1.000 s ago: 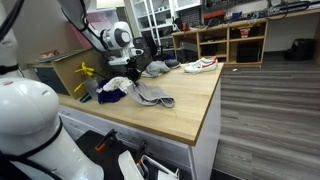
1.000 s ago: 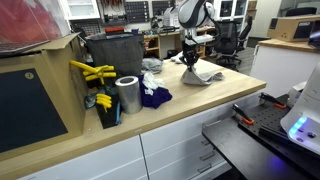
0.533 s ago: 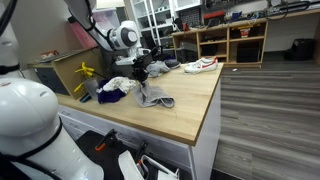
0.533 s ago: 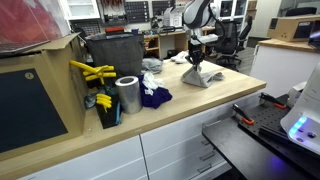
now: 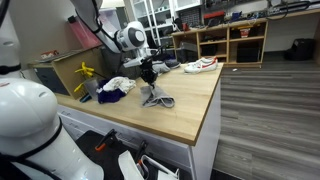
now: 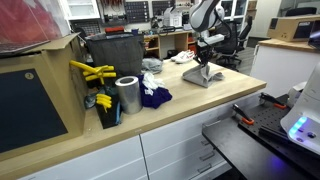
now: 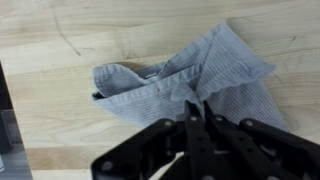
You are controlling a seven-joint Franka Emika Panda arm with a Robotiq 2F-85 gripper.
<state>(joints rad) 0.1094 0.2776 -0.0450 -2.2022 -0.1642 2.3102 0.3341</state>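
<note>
A: Grey cloth (image 7: 165,82), position?
B: Bunched near the middle of the wooden bench (image 5: 190,112). Its top is pinched up into a peak and its lower folds rest on the wood.
A: Hand (image 7: 192,112)?
B: Closed tight on a fold of the grey cloth, directly above the heap. Blue cloth (image 6: 153,97) lies well apart.

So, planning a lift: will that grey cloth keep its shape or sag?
Likely floppy: pinched in the pincer, the grey cloth hangs in soft folds. Probably light, as a small pinch holds it peaked. Its edges may drag across the wooden counter.
</note>
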